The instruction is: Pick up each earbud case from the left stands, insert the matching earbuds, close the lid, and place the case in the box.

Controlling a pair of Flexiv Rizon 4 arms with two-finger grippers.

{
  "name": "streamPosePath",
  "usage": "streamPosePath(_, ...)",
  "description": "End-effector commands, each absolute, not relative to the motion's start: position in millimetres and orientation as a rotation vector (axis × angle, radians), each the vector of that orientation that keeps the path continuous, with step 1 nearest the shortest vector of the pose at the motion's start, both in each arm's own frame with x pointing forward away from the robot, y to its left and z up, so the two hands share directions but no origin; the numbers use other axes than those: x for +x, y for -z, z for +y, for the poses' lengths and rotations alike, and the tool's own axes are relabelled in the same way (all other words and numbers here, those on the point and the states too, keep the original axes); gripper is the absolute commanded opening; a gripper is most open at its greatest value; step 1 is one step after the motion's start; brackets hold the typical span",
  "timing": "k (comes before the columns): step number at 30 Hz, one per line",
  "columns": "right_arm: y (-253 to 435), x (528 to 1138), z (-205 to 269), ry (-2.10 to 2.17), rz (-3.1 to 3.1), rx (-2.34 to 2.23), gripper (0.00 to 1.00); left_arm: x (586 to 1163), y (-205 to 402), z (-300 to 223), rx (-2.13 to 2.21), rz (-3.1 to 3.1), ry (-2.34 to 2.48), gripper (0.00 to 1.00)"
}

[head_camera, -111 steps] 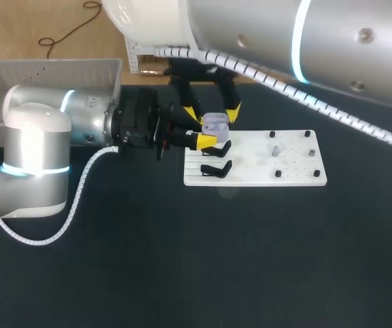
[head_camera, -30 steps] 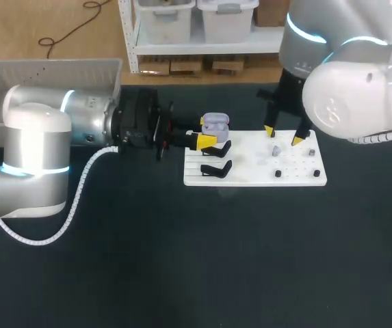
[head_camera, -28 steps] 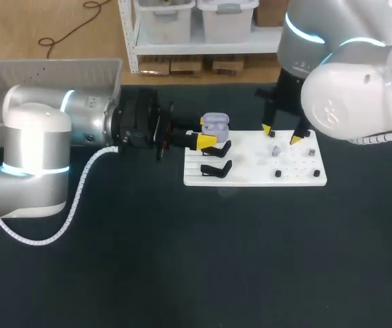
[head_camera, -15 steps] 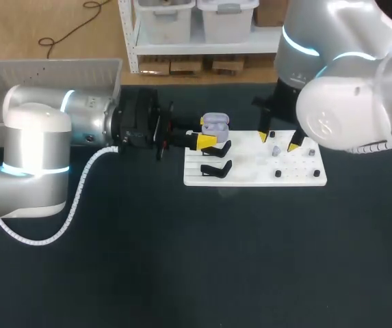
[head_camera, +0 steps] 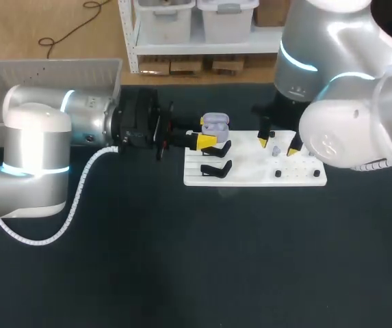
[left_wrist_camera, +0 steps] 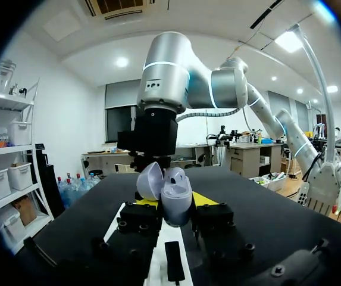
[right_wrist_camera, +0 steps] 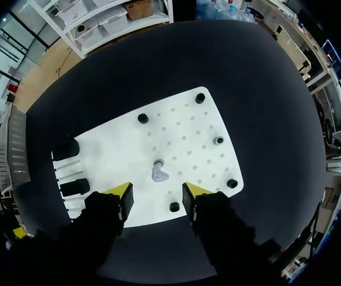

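While the left gripper (head_camera: 206,140) reaches in level over the table (head_camera: 182,260), its fingers are closed from both sides on the lower half of the case (head_camera: 215,124), at the left end of the board (head_camera: 250,174). The case is pale lilac, upright, with its lid swung open. It sits just above the farther of the two black stands (head_camera: 216,169) fixed at that end of the board. In the left wrist view the yellow tips show behind the case on either side.

The right gripper (right_wrist_camera: 156,192) hangs over the right half of the board, pointing down. Its fingers are spread well apart and grip nothing. A single small pale earbud (right_wrist_camera: 159,173) lies on the board just ahead of the gap between the tips, touching neither finger. Around it the board is white and dotted with rows of small holes. Several black pegs (right_wrist_camera: 143,118) stand near its right-hand edges and corners.

The table is covered in a dark, matte, even surface, and the board lies flat on it near the far middle. A grey box (head_camera: 52,63) with perforated walls stands well to the left of the board, at the table's far left corner, behind the left arm.
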State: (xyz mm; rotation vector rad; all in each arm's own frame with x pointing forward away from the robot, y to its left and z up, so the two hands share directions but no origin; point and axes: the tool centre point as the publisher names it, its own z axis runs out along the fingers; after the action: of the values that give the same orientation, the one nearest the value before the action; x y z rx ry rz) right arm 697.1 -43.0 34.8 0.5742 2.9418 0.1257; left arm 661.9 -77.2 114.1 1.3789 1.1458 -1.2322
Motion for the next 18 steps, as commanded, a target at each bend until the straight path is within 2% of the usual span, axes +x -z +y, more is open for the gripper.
streamPosePath(1, -30.2, 698.5, -44.6, -0.121, 2.94, 0.576, 0.53, 660.5, -113.8, -77.3, 1.376, 1.146, 1.227, 0.0)
streamPosePath(3, -30.0, 698.7, -44.9, -0.12, 2.939, 0.575, 0.53, 660.5, -113.8, -77.3, 1.376, 1.146, 1.227, 0.0)
streamPosePath(6, -30.5, 699.6, -44.1, -0.108, 2.924, 0.564, 0.58, 660.5, -113.8, -77.3, 1.376, 1.146, 1.227, 0.0)
streamPosePath(18, -25.6, 700.8, -44.0, -0.11, 2.862, 0.578, 0.54, 660.5, -113.8, -77.3, 1.376, 1.146, 1.227, 0.0)
